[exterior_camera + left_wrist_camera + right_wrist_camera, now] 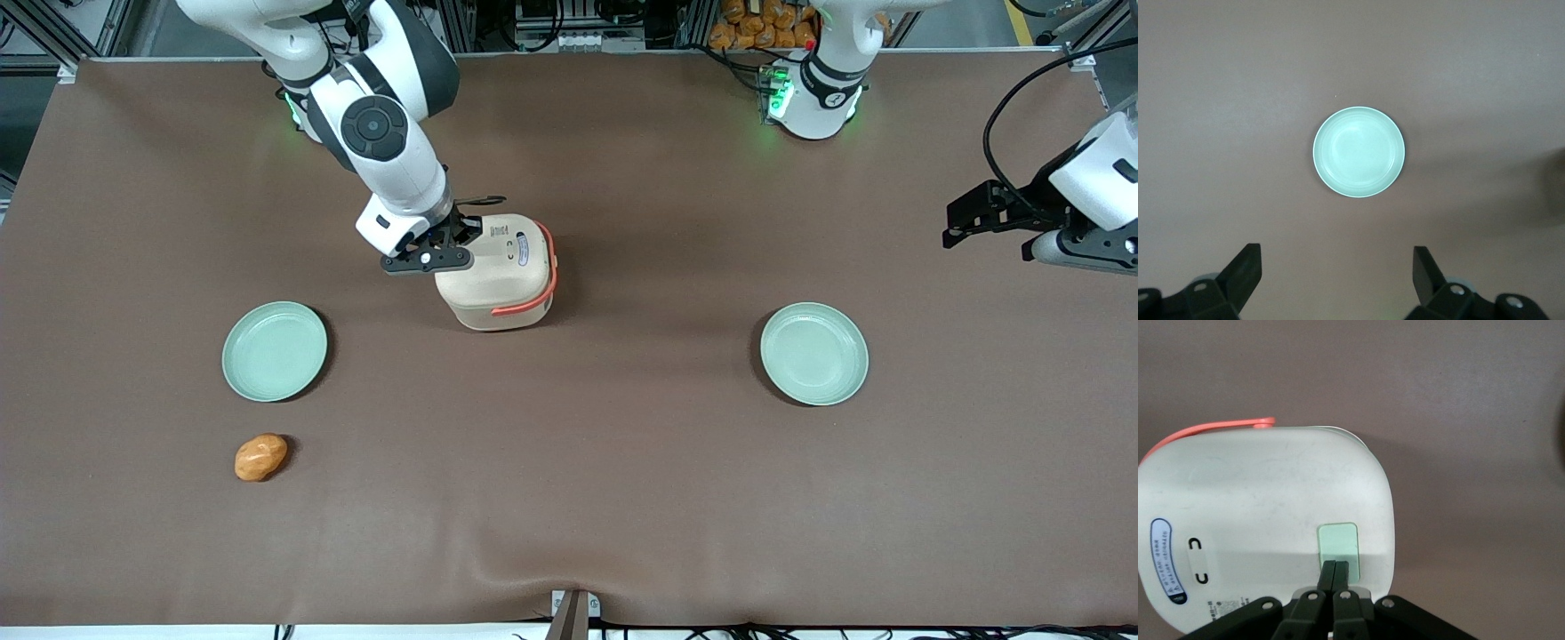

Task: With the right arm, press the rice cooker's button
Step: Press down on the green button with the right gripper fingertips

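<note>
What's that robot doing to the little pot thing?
The right arm has its gripper down on the rice cooker, fingers shut together, their tips on the pale green button on its lid. Two green plates and a small orange bun-like thing sit untouched on the brown table.
</note>
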